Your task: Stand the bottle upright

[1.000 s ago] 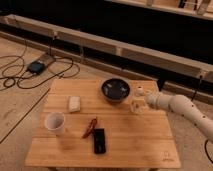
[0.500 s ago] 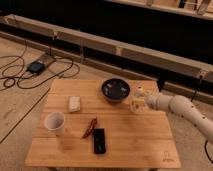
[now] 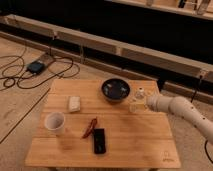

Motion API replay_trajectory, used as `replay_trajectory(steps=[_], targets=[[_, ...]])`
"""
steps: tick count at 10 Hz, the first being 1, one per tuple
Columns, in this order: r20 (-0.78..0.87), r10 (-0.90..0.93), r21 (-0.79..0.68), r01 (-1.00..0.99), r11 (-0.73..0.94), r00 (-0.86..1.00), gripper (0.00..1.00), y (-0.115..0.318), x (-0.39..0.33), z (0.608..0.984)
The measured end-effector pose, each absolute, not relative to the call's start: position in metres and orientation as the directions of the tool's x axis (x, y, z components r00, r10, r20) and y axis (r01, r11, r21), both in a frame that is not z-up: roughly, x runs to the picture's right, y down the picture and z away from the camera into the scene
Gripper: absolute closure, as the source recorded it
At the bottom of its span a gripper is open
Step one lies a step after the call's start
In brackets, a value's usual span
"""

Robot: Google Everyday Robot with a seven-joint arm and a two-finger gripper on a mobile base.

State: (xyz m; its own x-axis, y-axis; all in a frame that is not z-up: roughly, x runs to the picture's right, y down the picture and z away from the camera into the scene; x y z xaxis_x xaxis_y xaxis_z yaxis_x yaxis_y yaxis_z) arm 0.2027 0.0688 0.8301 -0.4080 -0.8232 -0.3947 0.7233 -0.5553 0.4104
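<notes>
The arm (image 3: 180,109) is reaching in from the right edge of the frame, low over the table (image 3: 125,145), with the gripper (image 3: 141,103) sitting at the table's right side, just right of the bowl (image 3: 116,90).

The bottle (image 3: 135,104) is right at the gripper tip, on the gripper's left side (toward the bowl), low against the tabletop. It is reading as a small pale blob touching or overlapping the gripper end; whether it is tilted or upright cannot be told. Whether the gripper is clamped on it, or merely beside it, cannot be told either. A small whitish piece is showing just above it, next to the bowl's right rim; it cannot be told whether that is part of the gripper or the bottle's cap.

The rest of the table is sitting well apart from the gripper:
- the bowl is dark and round, at the back centre, near the bottle but not clearly touching it
- a block (image 3: 74,103) is lying flat, left of the bowl
- a mug (image 3: 54,122) is standing upright at the front left
- a red item (image 3: 90,127) is lying diagonally near the middle, just beside a phone (image 3: 99,141) (dark, flat, lengthwise toward the front edge)

Cables (image 3: 30,70) are trailing over the floor, back left of the table.
</notes>
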Motion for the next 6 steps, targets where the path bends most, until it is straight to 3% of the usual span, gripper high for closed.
replay_trajectory(steps=[6], targets=[[-0.370, -0.811, 0.377, 0.725, -0.577, -0.453, 0.32, 0.069, 0.220, 0.820]])
